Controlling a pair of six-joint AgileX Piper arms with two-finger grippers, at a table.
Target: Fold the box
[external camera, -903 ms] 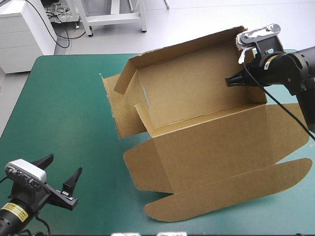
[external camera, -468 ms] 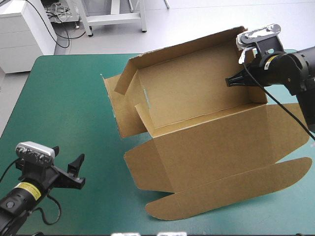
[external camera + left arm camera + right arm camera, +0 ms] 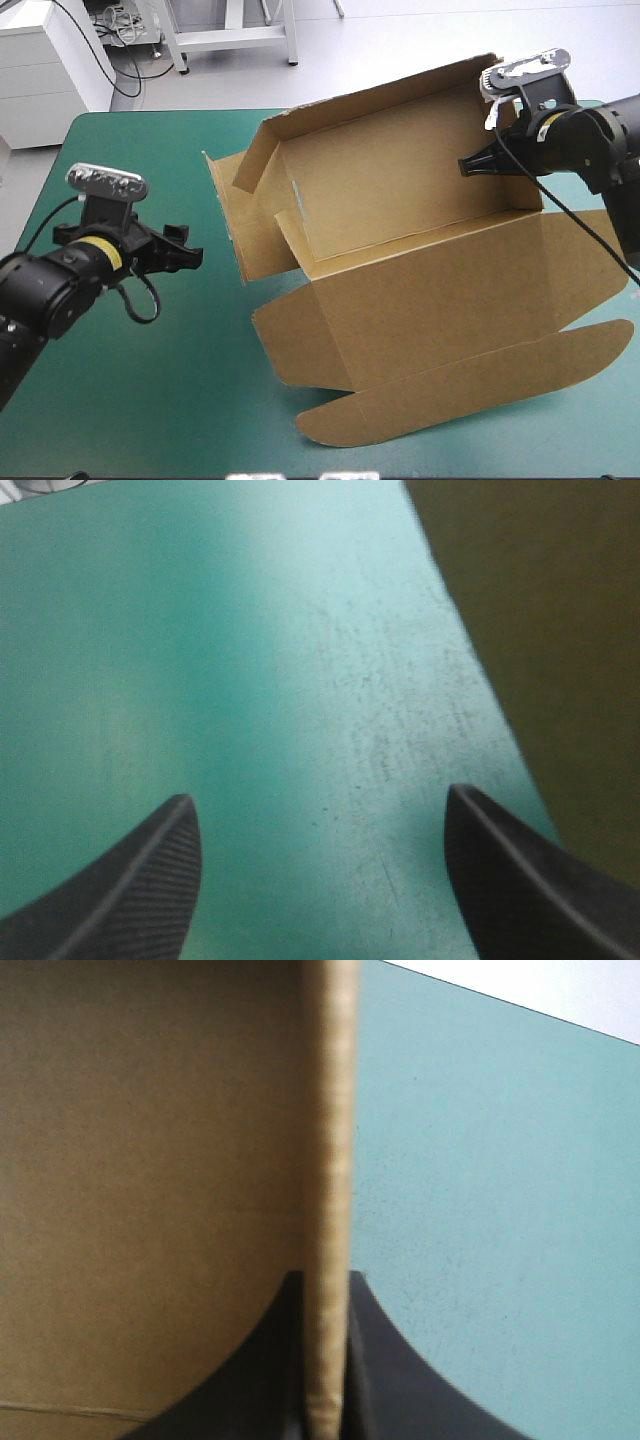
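Note:
The brown box (image 3: 400,220) lies partly formed on the teal-green table, its back and side walls raised and its lid panel (image 3: 450,330) flat toward the front. My right gripper (image 3: 478,163) is shut on the box at its right end wall; the right wrist view shows that wall's edge (image 3: 330,1200) pinched between the two black fingers. My left gripper (image 3: 183,252) hovers open over the table left of the box. In the left wrist view, bare cover lies between its fingertips (image 3: 318,825) and the box's board (image 3: 540,630) lies ahead to one side.
A loose left end flap (image 3: 235,225) of the box sticks out toward my left gripper. White cabinets (image 3: 50,60) and a metal frame stand beyond the table's far edge. Bare teal-green cover (image 3: 130,160) spreads across the table's left half.
My left arm has swung up from the table's front left corner toward the middle left, nearer the box's left end. The right gripper and box have stayed put.

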